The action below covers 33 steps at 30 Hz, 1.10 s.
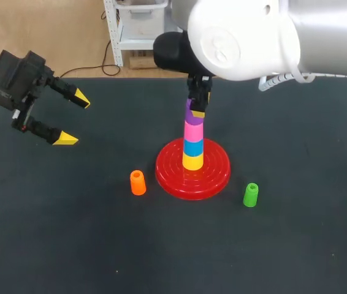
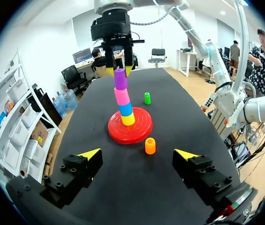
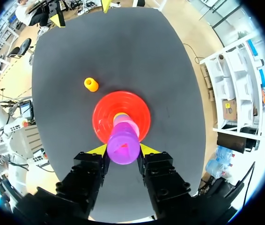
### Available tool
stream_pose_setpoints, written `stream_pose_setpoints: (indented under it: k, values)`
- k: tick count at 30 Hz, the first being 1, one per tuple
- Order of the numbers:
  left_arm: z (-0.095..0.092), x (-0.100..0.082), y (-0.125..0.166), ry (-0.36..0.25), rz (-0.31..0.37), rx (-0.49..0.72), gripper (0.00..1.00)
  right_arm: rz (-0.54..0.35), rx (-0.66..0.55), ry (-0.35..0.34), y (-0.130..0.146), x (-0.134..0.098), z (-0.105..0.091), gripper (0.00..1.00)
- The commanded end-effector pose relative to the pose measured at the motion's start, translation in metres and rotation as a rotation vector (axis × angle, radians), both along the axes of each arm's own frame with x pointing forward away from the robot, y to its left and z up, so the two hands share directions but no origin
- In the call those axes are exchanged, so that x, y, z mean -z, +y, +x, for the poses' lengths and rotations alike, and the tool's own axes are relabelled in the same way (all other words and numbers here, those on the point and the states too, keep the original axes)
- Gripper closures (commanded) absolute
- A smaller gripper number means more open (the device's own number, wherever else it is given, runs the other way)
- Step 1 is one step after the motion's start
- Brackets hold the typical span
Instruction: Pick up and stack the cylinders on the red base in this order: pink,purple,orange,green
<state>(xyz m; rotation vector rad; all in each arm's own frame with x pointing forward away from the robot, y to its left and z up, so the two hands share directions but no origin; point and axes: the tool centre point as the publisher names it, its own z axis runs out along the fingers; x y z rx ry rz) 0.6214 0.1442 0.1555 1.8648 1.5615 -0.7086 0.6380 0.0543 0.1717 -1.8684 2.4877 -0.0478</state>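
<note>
Both right fingers [image 3: 147, 150] clasp the purple cylinder [image 3: 123, 147] (atop the pink cylinder [image 2: 121, 96]).

This looks like a robotics lab, set up as a test bench. Two industrial robot arms work over one table [image 1: 69, 245] covered in a plain dark mat: the left arm [image 1: 5, 76] with its yellow-tipped left gripper [image 1: 74, 118] spread wide, and the bulky white right arm [image 1: 247, 37]. What lies on the mat is a practice piece rather than real work: a child's stacking toy with a red base [image 1: 213, 177], and a loose orange cylinder [image 1: 138, 182] and green cylinder [image 1: 251, 195]. The right gripper [image 3: 123, 150] clasps a purple cylinder [image 2: 120, 78] atop the stack.
</note>
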Motion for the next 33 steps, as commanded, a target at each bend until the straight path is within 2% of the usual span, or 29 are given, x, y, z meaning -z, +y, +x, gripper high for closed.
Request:
stream_pose_setpoints:
  k: [1,21,33]
  values:
    - [0.0009,0.0008,0.0004,0.0,-0.001,0.002,0.0,0.0,0.003,0.005,0.0,0.0066,0.0011,1.0]
    - [0.0009,0.0008,0.0004,0.0,-0.001,0.002,0.0,0.004,0.01,-0.001,0.0009,0.0065,0.0037,1.0]
    - [0.0009,0.0008,0.0004,0.0,-0.001,0.002,0.0,-0.04,-0.022,-0.01,0.0042,0.0094,0.0014,1.0]
